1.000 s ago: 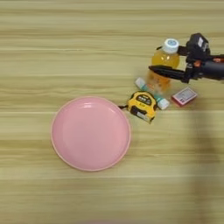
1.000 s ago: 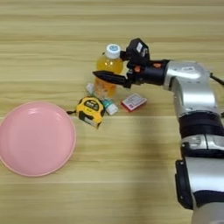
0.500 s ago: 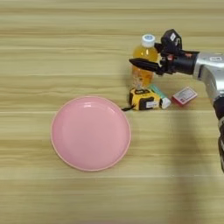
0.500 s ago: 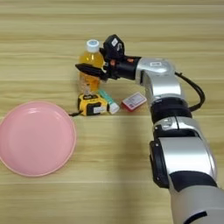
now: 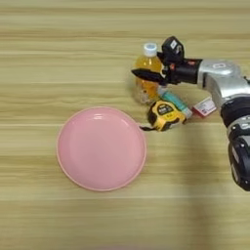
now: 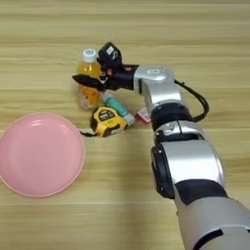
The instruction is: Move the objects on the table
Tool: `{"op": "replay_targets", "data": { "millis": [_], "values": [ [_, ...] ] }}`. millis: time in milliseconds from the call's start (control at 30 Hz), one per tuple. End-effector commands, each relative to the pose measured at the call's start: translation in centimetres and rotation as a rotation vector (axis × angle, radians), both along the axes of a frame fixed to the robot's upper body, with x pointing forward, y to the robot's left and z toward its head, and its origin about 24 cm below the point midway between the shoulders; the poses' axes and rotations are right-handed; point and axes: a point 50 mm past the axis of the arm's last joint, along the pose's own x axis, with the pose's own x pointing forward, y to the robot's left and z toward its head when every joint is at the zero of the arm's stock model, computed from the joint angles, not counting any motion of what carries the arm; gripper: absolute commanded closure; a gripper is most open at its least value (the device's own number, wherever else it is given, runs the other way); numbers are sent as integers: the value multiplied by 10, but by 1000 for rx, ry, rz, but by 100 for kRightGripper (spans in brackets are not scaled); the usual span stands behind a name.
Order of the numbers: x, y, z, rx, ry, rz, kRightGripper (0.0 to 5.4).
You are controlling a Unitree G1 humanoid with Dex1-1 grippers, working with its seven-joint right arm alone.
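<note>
From my remote seat: nearest, the pink plate [image 5: 101, 148]; beyond it the tape measure [image 5: 165, 115], glue stick [image 5: 175, 101] and red-white packet [image 5: 205, 106] cluster on the table [image 5: 58, 58]. Farthest, the upright juice bottle [image 5: 148, 73] stands at my right gripper [image 5: 152, 75], touching its left side, fingers still partly open.

Orange bottle [image 5: 146, 78] with white cap, yellow-black tape measure [image 5: 166, 115], teal-white glue stick [image 5: 175, 102], red-white packet [image 5: 205, 107], pink plate [image 5: 101, 148], yellowish wood-grain table [image 5: 58, 53]
</note>
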Motion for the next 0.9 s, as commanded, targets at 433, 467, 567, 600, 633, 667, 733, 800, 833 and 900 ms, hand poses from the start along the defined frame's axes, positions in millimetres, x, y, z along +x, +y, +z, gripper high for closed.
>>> {"op": "replay_targets", "data": {
  "millis": [433, 467, 567, 600, 633, 667, 733, 800, 833, 900],
  "values": [
    [29, 47, 135, 70, -488, 16, 185],
    [29, 48, 135, 77, -492, 13, 185],
    [29, 51, 136, 94, -498, 6, 185],
    [30, 52, 136, 95, -498, 4, 185],
    [30, 53, 135, 96, -497, 2, 185],
    [30, 54, 135, 96, -497, 0, 185],
    [31, 56, 134, 105, -497, -7, 186],
    [31, 58, 134, 122, -497, -17, 186],
    [32, 59, 134, 127, -498, -20, 186],
    [32, 62, 133, 136, -499, -26, 186]
  ]
}}
